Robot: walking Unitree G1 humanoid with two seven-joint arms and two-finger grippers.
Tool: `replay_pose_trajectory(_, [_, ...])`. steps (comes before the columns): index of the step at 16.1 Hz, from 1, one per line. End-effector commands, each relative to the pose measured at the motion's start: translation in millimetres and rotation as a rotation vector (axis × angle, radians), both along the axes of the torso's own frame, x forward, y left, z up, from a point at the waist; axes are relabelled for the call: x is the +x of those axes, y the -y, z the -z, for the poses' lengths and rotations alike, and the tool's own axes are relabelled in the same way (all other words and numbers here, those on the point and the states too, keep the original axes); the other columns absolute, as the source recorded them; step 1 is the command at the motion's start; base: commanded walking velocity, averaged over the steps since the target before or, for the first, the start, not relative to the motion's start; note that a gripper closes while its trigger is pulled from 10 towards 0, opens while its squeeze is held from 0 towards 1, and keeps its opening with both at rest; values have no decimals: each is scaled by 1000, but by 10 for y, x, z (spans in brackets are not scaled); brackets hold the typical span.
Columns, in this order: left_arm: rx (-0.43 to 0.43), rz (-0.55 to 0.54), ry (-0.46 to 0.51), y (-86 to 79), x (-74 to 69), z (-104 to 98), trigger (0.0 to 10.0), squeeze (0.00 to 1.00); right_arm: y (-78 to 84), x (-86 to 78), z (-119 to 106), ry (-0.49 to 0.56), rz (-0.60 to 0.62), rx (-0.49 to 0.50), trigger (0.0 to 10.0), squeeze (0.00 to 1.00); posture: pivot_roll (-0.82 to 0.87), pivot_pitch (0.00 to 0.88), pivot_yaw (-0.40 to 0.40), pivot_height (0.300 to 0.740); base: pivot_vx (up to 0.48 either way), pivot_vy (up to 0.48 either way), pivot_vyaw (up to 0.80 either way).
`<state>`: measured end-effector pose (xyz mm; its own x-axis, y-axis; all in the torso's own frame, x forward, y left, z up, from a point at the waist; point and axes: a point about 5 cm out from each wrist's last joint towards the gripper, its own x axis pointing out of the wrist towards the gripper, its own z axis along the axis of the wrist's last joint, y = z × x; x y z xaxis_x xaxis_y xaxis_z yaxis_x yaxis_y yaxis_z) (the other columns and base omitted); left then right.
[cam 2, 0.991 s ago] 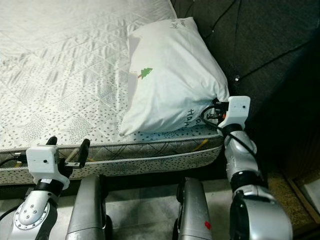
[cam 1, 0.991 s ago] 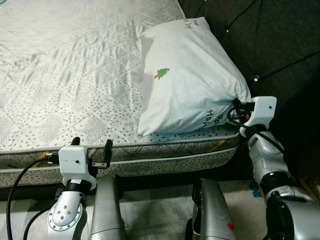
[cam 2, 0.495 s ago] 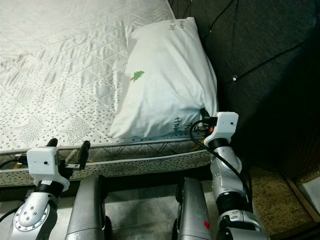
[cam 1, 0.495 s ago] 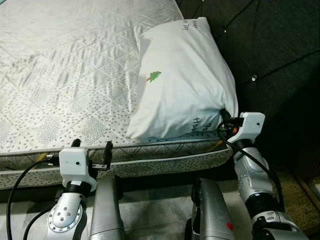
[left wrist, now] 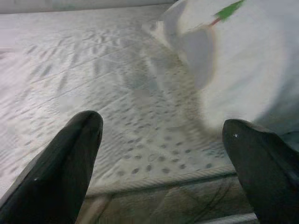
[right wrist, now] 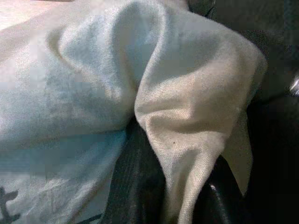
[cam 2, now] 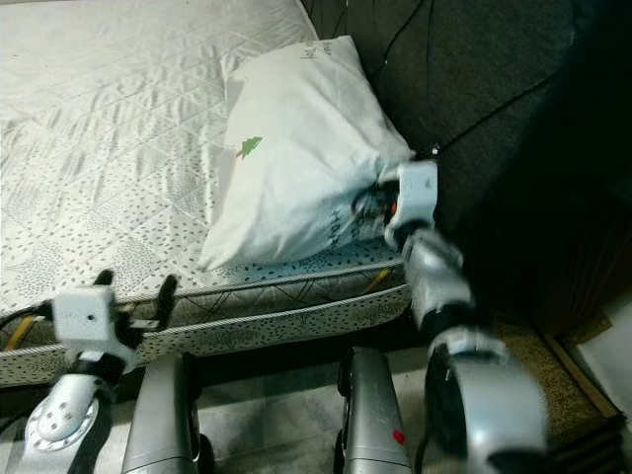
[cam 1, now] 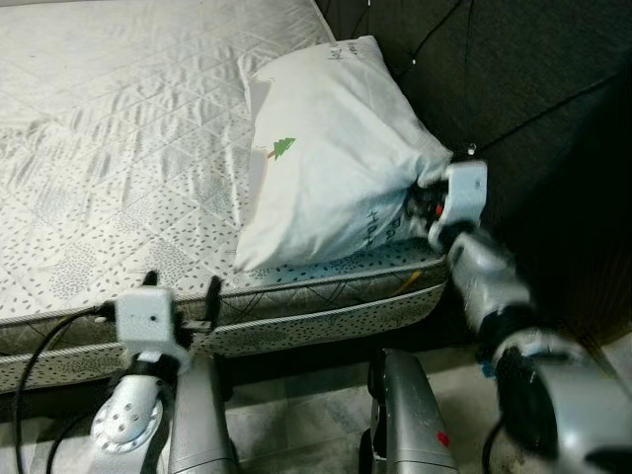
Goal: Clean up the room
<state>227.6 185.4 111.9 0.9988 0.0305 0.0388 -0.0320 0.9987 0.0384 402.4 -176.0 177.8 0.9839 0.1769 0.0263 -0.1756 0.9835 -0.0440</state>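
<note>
Right claw (right wrist: 159, 196) pinches the pillow (cam 1: 326, 178) corner, fabric bunched between fingers (right wrist: 135, 186).

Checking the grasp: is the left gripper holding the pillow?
No, the left gripper is open over the mattress, apart from the pillow.

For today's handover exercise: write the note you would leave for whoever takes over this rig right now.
Right gripper: shut on the near right corner of the pillow, fabric bunched between its fingers.
Left gripper: open, idle at the near edge of the mattress.
Pillow lies on the mattress against the dark headboard.
Done: pillow gripped.
Left: settle it in place, release, then tidy the rest.
</note>
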Motion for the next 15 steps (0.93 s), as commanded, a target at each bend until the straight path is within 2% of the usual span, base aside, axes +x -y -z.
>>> replay_pose_trajectory(1, [-15,-18,-6,-3,-49,16,10000,0,37,71,-241,49,28,-4,0,0,81,90,-45,508,0,0,0])
replay_pose_trajectory(4, [-21,1,-16,72,-98,48,10000,0,138,114,-388,50,79,-24,0,0,81,94,-45,508,0,0,0])
replay_pose_trajectory(5, [-20,-1,-10,58,-71,28,10000,0,193,136,-497,60,107,-33,0,0,80,97,-45,508,0,0,0])
replay_pose_trajectory(7, [-17,-3,-5,34,-46,17,10000,0,230,150,-570,66,129,-75,0,0,79,97,-44,508,0,0,0])
replay_pose_trajectory(10, [-15,-4,-1,36,-35,5,10000,0,269,152,-598,65,144,-107,0,0,81,101,-45,508,0,0,0])
replay_pose_trajectory(12, [-19,-12,-4,43,-65,16,10000,0,398,135,-620,70,202,-118,0,0,85,108,-54,508,0,0,0])
replay_pose_trajectory(15, [-22,-23,-7,34,-88,20,10000,0,550,89,-538,50,245,-155,0,0,91,113,-56,508,0,0,0])
